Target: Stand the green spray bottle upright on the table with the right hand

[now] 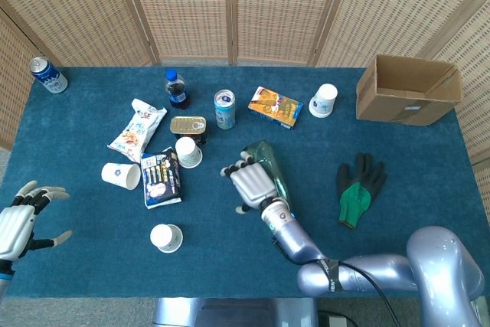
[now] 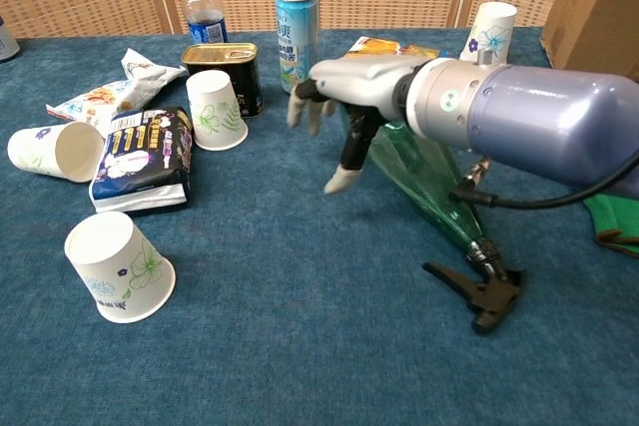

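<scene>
Bottle: I am seeing the green spray bottle (image 2: 429,187) lying on its side on the tabletop (image 2: 300,346), black trigger nearest me. My right robot hand (image 2: 334,112) is hovering at its far end, fingers apart, gripping nothing. My left robot hand (image 1: 19,223) is hanging spread, far left.

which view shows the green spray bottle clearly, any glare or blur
Chest view: the green spray bottle is easy to see, pale sheen on its clear plastic, black trigger blurred by motion, its upper side hidden by the right hand. Head view: even light, no blur, bottle largely covered by the hand.
</scene>
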### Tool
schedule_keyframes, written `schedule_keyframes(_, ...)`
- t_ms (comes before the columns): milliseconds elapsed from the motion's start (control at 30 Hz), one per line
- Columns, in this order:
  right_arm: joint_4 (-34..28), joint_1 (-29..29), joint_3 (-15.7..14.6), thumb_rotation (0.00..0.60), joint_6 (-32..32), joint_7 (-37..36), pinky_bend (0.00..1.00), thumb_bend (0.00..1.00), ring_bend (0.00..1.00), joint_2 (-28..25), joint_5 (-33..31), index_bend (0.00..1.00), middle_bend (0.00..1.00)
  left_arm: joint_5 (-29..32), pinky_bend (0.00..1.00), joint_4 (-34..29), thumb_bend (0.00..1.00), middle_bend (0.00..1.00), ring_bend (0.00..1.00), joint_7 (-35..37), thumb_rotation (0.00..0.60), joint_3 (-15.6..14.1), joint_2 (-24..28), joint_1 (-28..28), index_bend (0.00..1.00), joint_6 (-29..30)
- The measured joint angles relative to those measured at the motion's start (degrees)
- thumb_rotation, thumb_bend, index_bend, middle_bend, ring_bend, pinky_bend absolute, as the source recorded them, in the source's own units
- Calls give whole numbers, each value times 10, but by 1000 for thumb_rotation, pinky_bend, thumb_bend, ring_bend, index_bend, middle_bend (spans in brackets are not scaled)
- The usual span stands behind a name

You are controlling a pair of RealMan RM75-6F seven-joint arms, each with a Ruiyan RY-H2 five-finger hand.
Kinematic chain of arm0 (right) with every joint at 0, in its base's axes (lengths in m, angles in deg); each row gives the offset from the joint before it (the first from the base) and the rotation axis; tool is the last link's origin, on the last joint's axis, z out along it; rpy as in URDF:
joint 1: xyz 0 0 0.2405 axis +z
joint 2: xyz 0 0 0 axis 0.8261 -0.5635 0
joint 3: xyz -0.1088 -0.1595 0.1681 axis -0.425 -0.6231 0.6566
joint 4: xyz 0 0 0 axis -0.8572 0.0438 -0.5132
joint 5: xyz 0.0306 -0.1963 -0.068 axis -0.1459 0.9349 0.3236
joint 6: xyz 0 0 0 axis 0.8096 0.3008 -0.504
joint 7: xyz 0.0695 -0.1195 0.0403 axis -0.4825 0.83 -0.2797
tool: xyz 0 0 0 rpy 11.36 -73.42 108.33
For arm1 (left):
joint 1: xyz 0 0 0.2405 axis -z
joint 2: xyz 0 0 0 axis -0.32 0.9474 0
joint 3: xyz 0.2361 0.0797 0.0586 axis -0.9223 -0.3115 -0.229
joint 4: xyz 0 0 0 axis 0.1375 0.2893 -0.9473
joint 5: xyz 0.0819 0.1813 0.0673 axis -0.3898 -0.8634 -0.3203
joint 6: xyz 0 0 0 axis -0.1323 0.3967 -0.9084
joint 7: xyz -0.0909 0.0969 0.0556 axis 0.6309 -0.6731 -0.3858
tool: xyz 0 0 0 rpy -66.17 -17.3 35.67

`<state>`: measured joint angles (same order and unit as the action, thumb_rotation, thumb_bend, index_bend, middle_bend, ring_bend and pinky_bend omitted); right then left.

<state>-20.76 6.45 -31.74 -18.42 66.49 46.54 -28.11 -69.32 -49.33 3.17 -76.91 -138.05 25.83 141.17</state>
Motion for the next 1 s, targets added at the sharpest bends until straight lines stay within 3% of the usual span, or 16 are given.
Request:
schedule_keyframes(633,86,-19,17,600,-42,61,106,115,211,-15,-100,220,313,-11,50,2,183,279,218,4,594,1,0,3,296,7)
schedule_keyframes(1000,61,-35,48,600,-50,30,106,110,211,-45,-83,222,313,-16,49,1,183,279,217,5,596,1,-2,8,297,5)
